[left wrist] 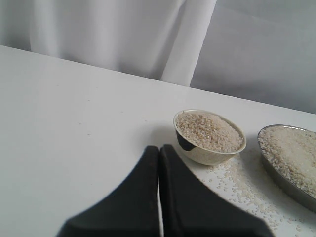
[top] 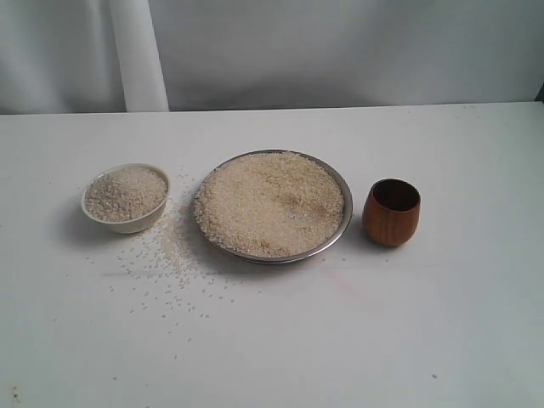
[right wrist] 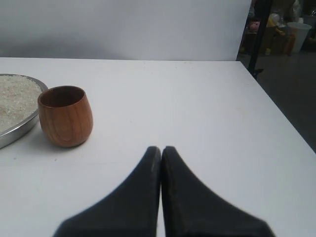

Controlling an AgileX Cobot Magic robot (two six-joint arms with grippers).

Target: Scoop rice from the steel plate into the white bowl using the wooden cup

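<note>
We see the rice (top: 272, 202) heaped across the steel plate (top: 347, 208) mid-table (top: 340, 340), the wooden cup (top: 392, 212) upright just to its right and the white bowl (top: 127, 223), full of grains, to its left. Loose grains (top: 166, 263) lie scattered between bowl and plate. Our left gripper (left wrist: 159, 148) and right gripper (right wrist: 161, 148) are both pressed closed, holding nothing, apart from the vessels.
</note>
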